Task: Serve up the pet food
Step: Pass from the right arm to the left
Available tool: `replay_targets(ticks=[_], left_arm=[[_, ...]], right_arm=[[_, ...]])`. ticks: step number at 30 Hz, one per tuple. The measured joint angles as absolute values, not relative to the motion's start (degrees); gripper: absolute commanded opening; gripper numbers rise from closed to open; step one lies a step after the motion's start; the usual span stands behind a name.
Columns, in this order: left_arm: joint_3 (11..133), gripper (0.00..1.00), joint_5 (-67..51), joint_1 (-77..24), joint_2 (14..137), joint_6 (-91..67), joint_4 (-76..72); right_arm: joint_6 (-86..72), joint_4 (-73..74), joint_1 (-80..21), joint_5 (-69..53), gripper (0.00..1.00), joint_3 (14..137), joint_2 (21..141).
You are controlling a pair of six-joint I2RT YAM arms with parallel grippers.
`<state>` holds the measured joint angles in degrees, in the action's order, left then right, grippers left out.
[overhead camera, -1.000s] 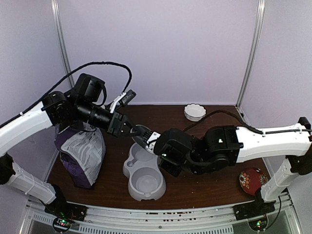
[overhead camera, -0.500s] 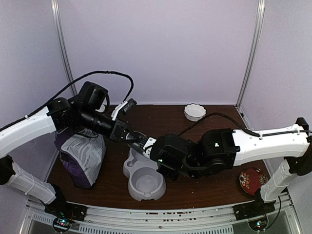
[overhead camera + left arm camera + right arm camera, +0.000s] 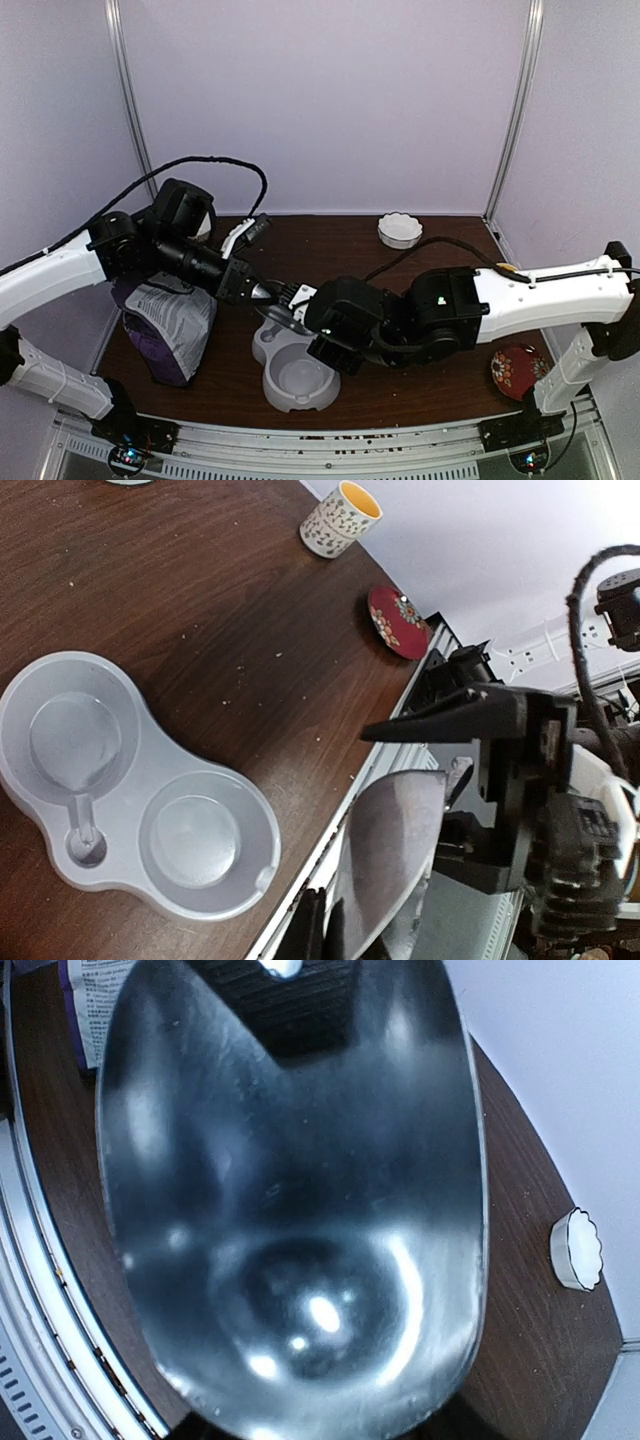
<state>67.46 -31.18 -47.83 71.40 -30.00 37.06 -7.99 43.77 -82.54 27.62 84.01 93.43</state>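
Moved: your left gripper [image 3: 258, 291] has dropped and pinched onto the metal scoop [image 3: 390, 850]; your right gripper [image 3: 296, 298] has parted its jaws
Why: a handover above the grey double bowl [image 3: 292, 368], likely so the left arm can scoop
Food: the pet food is unseen, presumably in the purple bag [image 3: 168, 318] left of the empty bowl

Soft even light (glare blurs the scoop [image 3: 290, 1210]).

Scoop [image 3: 290, 1210] cut off; bag [image 3: 165, 320] half-hidden

Crumpled purple pet food bag [image 3: 165, 330] stands at left.
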Motion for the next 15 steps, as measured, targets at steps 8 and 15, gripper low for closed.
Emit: replay_targets(ticks=[8, 15], left_arm=[[65.8, 0.00, -30.8, -48.2, 69.0, -29.3, 36.4], [65.8, 0.00, -29.5, -48.2, 68.7, -28.3, 35.7]], right_arm=[[-11.5, 36.7, -82.1, 21.4, 0.94, 75.7, 88.2], [-15.3, 29.6, -79.8, 16.8, 1.00, 67.8, 78.7]])
